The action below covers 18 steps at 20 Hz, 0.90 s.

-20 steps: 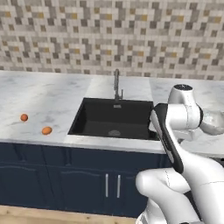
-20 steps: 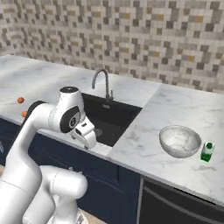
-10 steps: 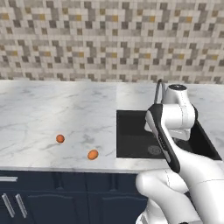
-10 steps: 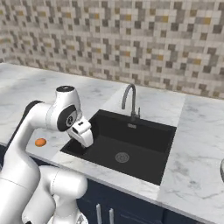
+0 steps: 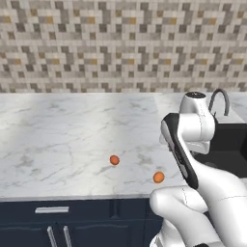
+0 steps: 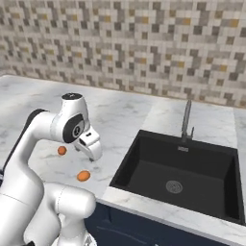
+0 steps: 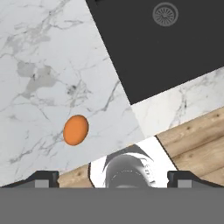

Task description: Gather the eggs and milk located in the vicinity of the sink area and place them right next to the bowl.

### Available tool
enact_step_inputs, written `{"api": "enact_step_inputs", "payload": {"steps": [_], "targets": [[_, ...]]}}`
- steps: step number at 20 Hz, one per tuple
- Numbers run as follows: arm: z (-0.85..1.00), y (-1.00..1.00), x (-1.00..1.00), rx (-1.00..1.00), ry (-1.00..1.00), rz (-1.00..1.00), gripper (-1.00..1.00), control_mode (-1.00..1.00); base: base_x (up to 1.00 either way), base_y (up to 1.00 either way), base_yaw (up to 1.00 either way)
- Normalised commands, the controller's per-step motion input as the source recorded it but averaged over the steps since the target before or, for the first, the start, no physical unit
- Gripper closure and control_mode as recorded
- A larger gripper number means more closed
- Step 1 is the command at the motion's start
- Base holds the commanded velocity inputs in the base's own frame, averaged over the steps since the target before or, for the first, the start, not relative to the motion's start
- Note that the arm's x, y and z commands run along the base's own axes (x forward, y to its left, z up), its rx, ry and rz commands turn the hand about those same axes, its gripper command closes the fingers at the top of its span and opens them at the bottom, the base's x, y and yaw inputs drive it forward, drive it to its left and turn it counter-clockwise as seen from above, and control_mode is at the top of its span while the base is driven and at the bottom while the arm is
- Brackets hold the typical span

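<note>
Two orange-brown eggs lie on the white marble counter left of the sink. The farther egg [image 5: 114,159] [image 6: 62,150] sits mid-counter. The nearer egg [image 5: 158,177] [image 6: 83,176] [image 7: 76,129] rests close to the front edge. The black sink [image 6: 182,178] [image 7: 162,43] [image 5: 226,144] has a dark gooseneck tap [image 6: 186,120] [image 5: 219,99] behind it. My gripper [image 6: 96,154] [image 7: 113,178] hangs open and empty above the counter's front edge, between the nearer egg and the sink's left corner. The milk and the bowl are out of view.
The marble counter [image 5: 58,140] stretches far to the left and meets a mosaic tile wall [image 5: 96,43] behind. Dark blue cabinet fronts [image 5: 53,226] run below it. Wooden floor [image 7: 197,144] lies under the counter edge.
The base has driven left, so the whole scene has slid right. The bowl and milk have left the right base view, and the eggs now sit close to the arm.
</note>
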Motion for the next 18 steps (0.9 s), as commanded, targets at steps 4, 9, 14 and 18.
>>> {"api": "enact_step_inputs", "payload": {"steps": [4, 9, 14, 18], "targets": [[0.0, 0.0, 0.0, 0.0, 0.0, 0.0, -1.0, 1.0, 0.46, 0.47, -0.23], [0.0, 0.0, 0.0, 0.0, 0.0, 0.0, -1.0, 1.0, 0.0, 0.0, 0.0], [0.0, 0.0, 0.0, 0.0, 0.0, 0.0, -1.0, 1.0, 0.0, 0.0, 0.0], [-0.38, 0.22, 0.44, 0.11, 0.17, 0.08, -1.0, -1.0, 0.0, 0.0, 0.0]]}}
